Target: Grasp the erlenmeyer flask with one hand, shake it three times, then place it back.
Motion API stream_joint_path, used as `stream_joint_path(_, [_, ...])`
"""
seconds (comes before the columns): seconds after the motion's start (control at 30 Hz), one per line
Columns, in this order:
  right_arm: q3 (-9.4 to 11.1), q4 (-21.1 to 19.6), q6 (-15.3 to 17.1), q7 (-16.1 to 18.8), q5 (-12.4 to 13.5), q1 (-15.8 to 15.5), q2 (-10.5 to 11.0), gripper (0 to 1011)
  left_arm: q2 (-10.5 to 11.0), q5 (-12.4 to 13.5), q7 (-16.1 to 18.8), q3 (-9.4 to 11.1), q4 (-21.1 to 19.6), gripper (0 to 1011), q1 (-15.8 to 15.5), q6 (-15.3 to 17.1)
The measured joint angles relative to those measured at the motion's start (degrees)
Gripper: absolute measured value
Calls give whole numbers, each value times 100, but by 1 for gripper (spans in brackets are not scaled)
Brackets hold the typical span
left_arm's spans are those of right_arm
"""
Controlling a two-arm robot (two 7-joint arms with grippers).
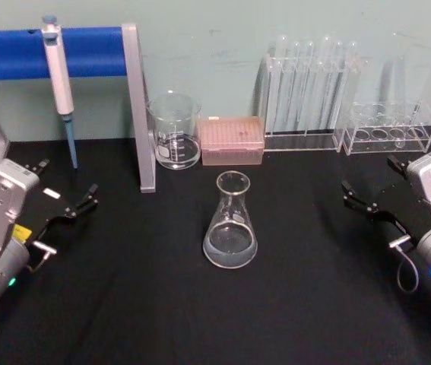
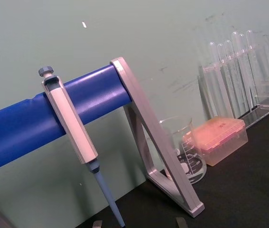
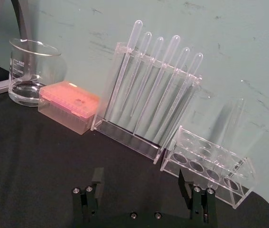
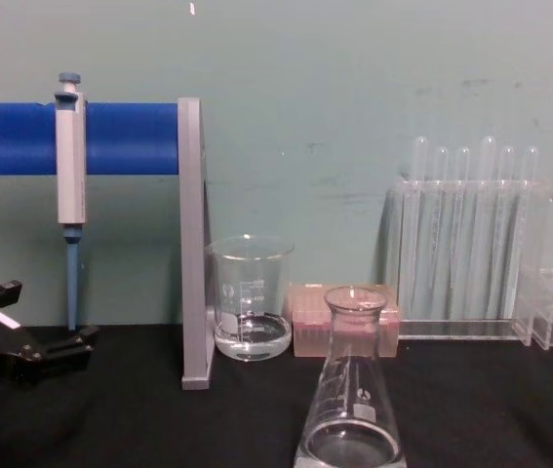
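Here, the black bench (image 1: 124,304) carries a long blue horizontal bar (image 1: 17,52) on a grey metal stand (image 1: 141,114) along its back edge toward the left corner, with a white and blue pipette (image 1: 59,84) hanging from the bar. Right of it along the back edge stand a tall clear rack of six long clear tubes (image 1: 306,91) and, at the back right corner, a low clear rack with round holes (image 1: 390,129) holding a leaning tube or two. The clear glass conical erlenmeyer flask (image 1: 230,228) stands upright near the middle of the bench, apart from everything, with what looks like a shallow layer of clear liquid in its base. Behind it, just apart from each other, sit a pink-lidded translucent tip box (image 1: 232,141) and a straight-sided glass beaker with a printed scale (image 1: 174,129), clear liquid low in it. The left gripper (image 1: 67,179) hangs by the left edge and the right gripper (image 3: 140,183) by the right edge, both black pincers spread wide and holding nothing; bare bench lies between each and the flask.
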Motion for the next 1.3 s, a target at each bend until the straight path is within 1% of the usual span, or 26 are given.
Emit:
stream_joint_path(0.97, [16, 2, 1, 12, -1, 0, -6, 1002, 0, 0, 0, 0, 0, 1001, 0, 0])
stream_joint_path(1.23, [149, 47, -15, 235, 90, -28, -95, 1002, 0, 0, 0, 0, 0, 1001, 0, 0])
stream_joint_path(1.3, [204, 37, -10, 347, 181, -50, -115, 1002, 0, 0, 0, 0, 0, 1001, 0, 0])
